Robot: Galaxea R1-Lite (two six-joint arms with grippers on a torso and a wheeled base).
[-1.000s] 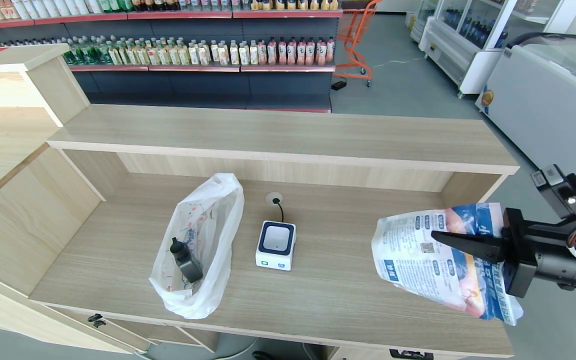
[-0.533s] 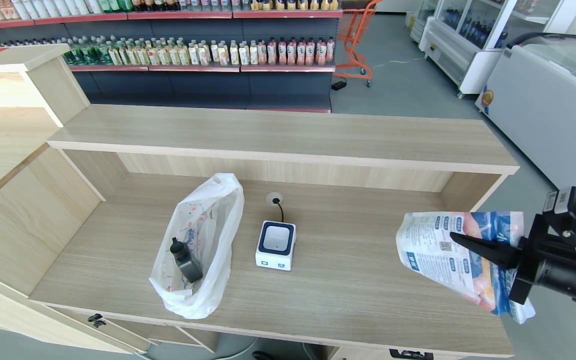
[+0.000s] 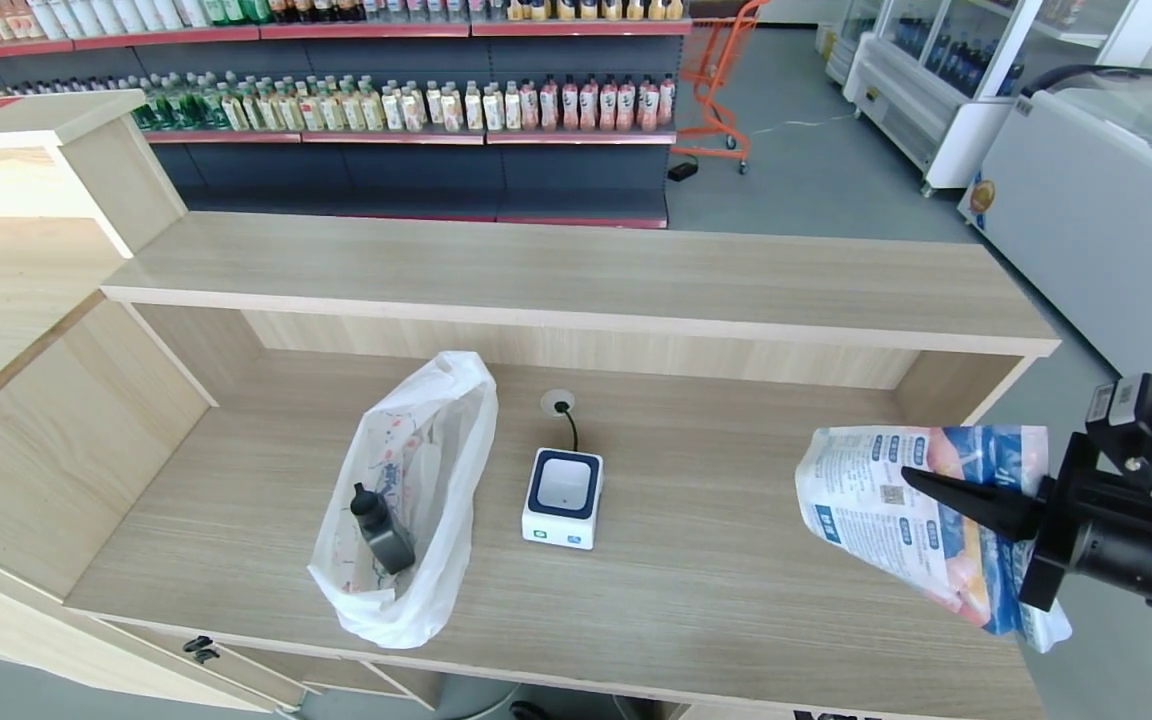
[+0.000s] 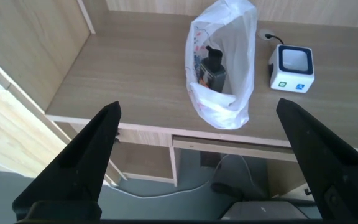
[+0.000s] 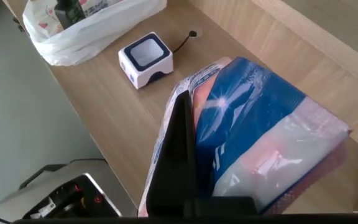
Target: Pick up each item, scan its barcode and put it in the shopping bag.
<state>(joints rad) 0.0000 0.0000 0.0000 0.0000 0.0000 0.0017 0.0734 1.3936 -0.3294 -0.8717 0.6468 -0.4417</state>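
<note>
The right gripper (image 3: 936, 492) is clamping a printed packet (image 3: 876, 530), lifting it clear over the counter's (image 3: 696, 580) right end, probably for carrying to the scanner (image 3: 563, 484); that is sitting mid-counter, window facing up; the shopping bag (image 3: 436, 440) is lying open just beside it, already holding a dark bottle (image 3: 381, 530); the left gripper (image 4: 199, 106) is hanging wide open and empty off the counter's near edge, seemingly leaving the way free.
</note>
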